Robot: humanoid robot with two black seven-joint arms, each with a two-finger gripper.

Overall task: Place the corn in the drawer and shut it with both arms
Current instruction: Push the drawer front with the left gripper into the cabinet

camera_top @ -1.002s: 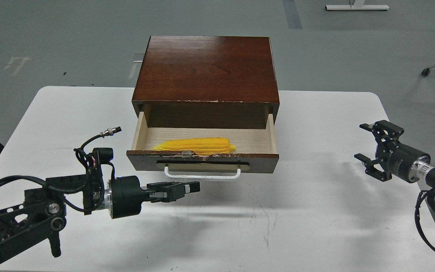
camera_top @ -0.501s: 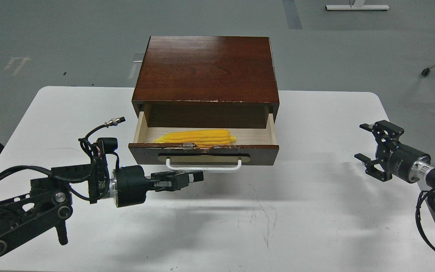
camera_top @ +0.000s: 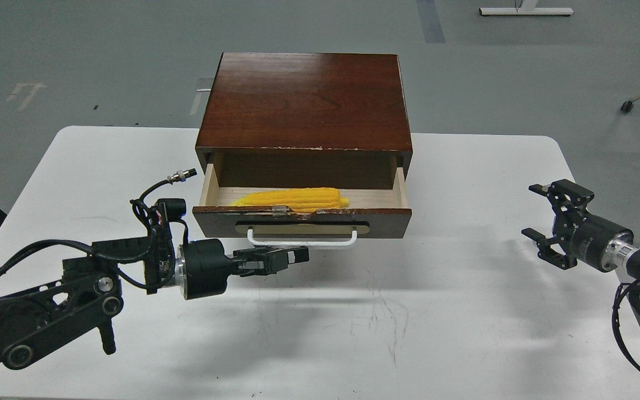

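Observation:
The yellow corn (camera_top: 292, 198) lies inside the drawer (camera_top: 301, 221), which stands partly open from the dark brown cabinet (camera_top: 304, 100). The drawer's white bar handle (camera_top: 302, 240) hangs on its front. My left gripper (camera_top: 296, 256) is shut and empty, just below and in front of the handle, its tip close to the drawer front. My right gripper (camera_top: 542, 218) is open and empty, far to the right of the drawer above the table.
The white table (camera_top: 436, 311) carries only the cabinet. A loose cable with a metal plug (camera_top: 181, 177) sticks up from my left wrist near the drawer's left corner. Grey floor lies beyond the table.
My left arm has moved forward and to the right, and the drawer has slid part of the way back into the cabinet. The right arm has barely moved.

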